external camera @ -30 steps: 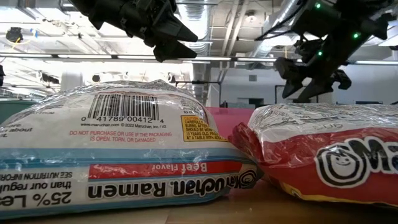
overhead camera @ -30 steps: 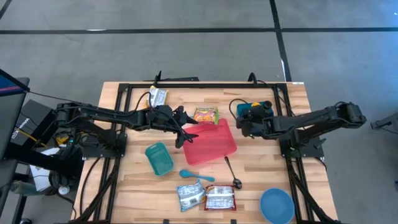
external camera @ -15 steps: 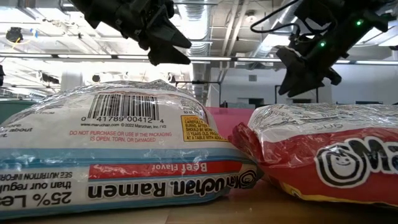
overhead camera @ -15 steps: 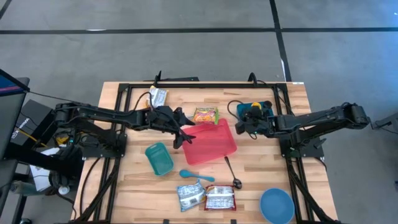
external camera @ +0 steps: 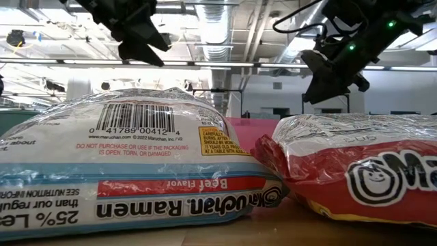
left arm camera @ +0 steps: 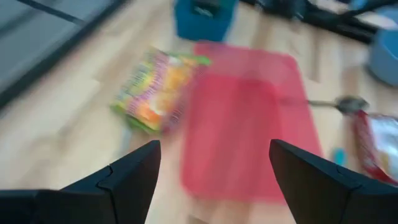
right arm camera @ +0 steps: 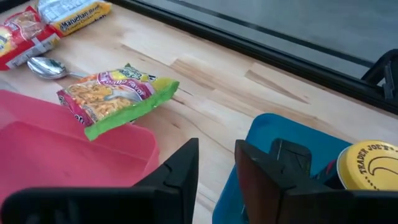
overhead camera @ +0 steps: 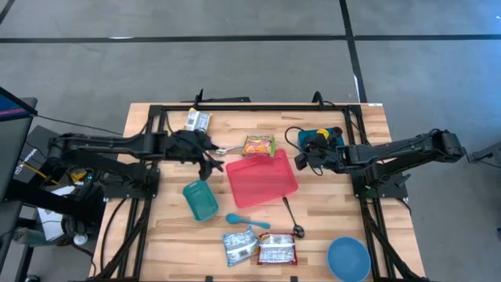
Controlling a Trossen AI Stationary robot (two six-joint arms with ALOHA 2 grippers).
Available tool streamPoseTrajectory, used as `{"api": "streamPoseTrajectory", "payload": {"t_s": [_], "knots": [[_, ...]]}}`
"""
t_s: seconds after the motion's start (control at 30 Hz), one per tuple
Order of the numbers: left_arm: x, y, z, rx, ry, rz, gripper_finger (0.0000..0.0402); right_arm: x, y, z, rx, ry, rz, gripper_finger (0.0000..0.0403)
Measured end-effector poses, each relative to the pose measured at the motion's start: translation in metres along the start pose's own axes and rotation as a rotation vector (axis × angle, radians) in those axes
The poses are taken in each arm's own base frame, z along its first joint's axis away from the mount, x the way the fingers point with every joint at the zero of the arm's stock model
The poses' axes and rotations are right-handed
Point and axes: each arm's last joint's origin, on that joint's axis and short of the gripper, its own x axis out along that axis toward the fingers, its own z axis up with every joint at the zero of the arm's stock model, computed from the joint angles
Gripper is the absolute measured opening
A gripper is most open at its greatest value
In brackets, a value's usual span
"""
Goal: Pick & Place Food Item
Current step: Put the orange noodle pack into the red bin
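A green and orange snack packet (overhead camera: 258, 145) (right arm camera: 115, 96) (left arm camera: 158, 93) lies on the table at the far edge of the red tray (overhead camera: 262, 178). My left gripper (overhead camera: 215, 157) (left arm camera: 214, 146) hangs open above the table, left of the tray, with nothing between its fingers. My right gripper (overhead camera: 300, 159) (right arm camera: 216, 146) is at the rim of a blue box (right arm camera: 273, 143). Its fingers stand a narrow gap apart and the box's rim is between them.
The blue box (overhead camera: 319, 139) holds a yellow-lidded tin (right arm camera: 370, 165). A teal container (overhead camera: 200, 199), a blue spoon (overhead camera: 246, 222), a metal spoon (overhead camera: 291, 215), two ramen packs (overhead camera: 258, 248) and a blue bowl (overhead camera: 348, 258) lie nearer. Another ramen pack (overhead camera: 197, 120) lies far left.
My left gripper has drawn back from the red tray's edge toward the table's left edge and stays open. My right gripper has rolled at the wrist, and its fingers have come closer together.
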Motion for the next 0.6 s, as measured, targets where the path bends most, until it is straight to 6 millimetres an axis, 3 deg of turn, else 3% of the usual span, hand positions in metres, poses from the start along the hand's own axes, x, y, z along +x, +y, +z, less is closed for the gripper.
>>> {"api": "streamPoseTrajectory", "payload": {"t_s": [0.23,0.4,0.6], "knots": [[-0.022,0.011,-0.001,-0.001,-0.055,0.196,0.0296,0.000,0.001,0.001,0.012,-0.010,0.009,0.0098],[-0.026,0.021,-0.005,0.012,-0.040,0.389,0.0296,0.000,0.002,0.003,0.006,-0.023,0.021,0.0098],[-0.025,0.041,-0.011,-0.038,0.048,0.498,0.0296,0.000,0.002,0.003,0.006,-0.023,0.021,0.0098]]}}
